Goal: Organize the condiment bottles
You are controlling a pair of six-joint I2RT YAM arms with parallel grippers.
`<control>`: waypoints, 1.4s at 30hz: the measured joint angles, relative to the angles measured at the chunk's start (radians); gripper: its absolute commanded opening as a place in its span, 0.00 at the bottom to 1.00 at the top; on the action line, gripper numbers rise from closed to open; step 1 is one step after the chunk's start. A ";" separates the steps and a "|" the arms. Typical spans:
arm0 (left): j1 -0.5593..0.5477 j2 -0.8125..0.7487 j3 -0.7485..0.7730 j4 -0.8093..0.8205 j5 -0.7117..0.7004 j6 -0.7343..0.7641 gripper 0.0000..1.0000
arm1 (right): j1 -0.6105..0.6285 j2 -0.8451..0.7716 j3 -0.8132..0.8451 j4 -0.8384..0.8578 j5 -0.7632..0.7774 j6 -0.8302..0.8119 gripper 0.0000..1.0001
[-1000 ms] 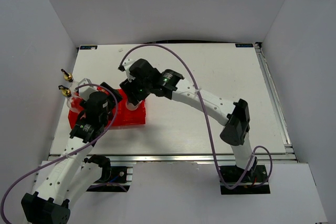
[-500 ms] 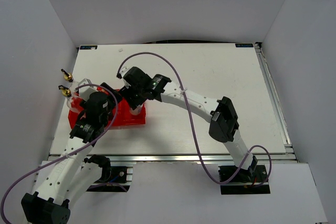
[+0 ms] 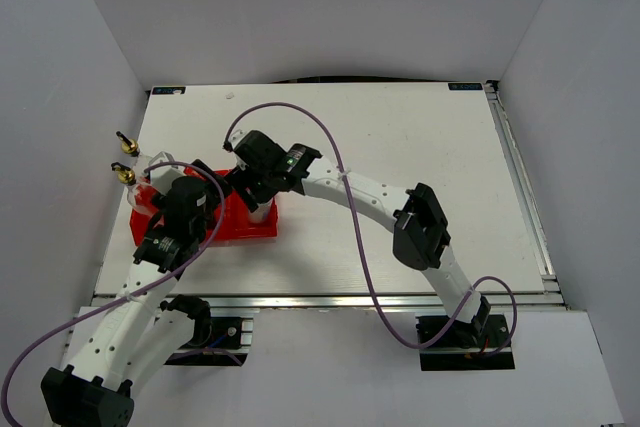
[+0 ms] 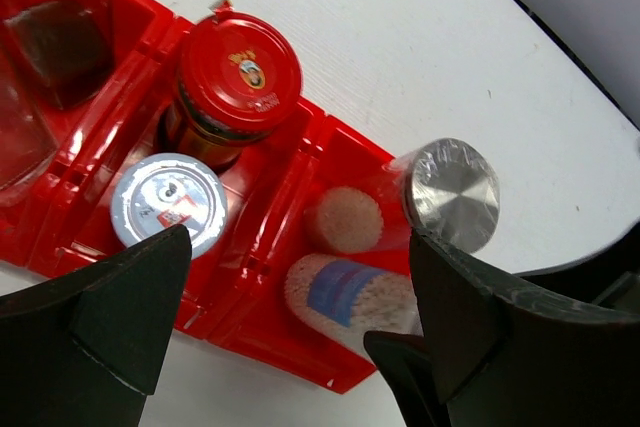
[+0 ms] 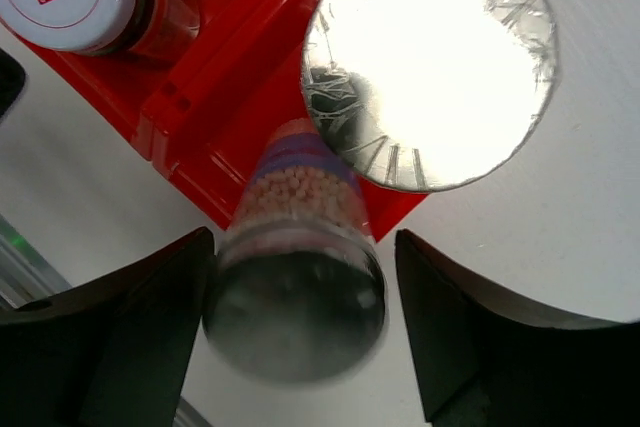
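Condiment shaker (image 5: pixel 298 192), clear-bodied with pale granules inside and a silver lid, had its base in an end compartment of the red tray (image 5: pixel 215 77), which sat on the white surface (image 3: pixel 400 147). Its long axis ran roughly upright, with the lid end toward the right wrist camera, and it possibly leaned a little outward. The right gripper (image 5: pixel 302 247) was directly above it, one finger on each side of the lid end. Whether the fingers pressed on the shaker or stood just clear could not be told. A second shaker (image 5: pixel 430 67) stood just beside it at the same end of the tray. The left gripper (image 4: pixel 300 247) hovered over the tray's middle, fingers spread wide and holding nothing. The right arm was plainly the nearer, so any lift or release looked to be its job. Two gold-spouted glass bottles (image 3: pixel 127 176) stood at the tray's far left end.
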 measured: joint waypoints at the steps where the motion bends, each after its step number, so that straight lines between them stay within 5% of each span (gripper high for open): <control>1: 0.000 0.000 0.000 -0.002 -0.002 0.001 0.98 | -0.001 0.000 0.000 0.001 0.004 0.005 0.88; 12: 0.003 -0.002 -0.002 -0.006 -0.011 0.000 0.98 | -0.014 -0.013 -0.003 0.019 -0.024 0.001 0.89; 18: 0.003 -0.006 -0.002 -0.004 -0.010 0.000 0.98 | -0.006 -0.155 -0.106 0.055 -0.051 -0.014 0.89; 26: 0.003 -0.006 -0.002 -0.012 -0.010 0.000 0.98 | -0.020 -0.565 -0.501 0.215 0.014 -0.018 0.89; 36: 0.003 0.016 0.003 -0.021 -0.018 0.000 0.98 | -0.320 -1.206 -1.282 0.378 0.294 0.143 0.89; 42: 0.003 0.047 0.020 -0.024 -0.027 0.000 0.98 | -0.317 -1.477 -1.456 0.381 0.450 0.220 0.89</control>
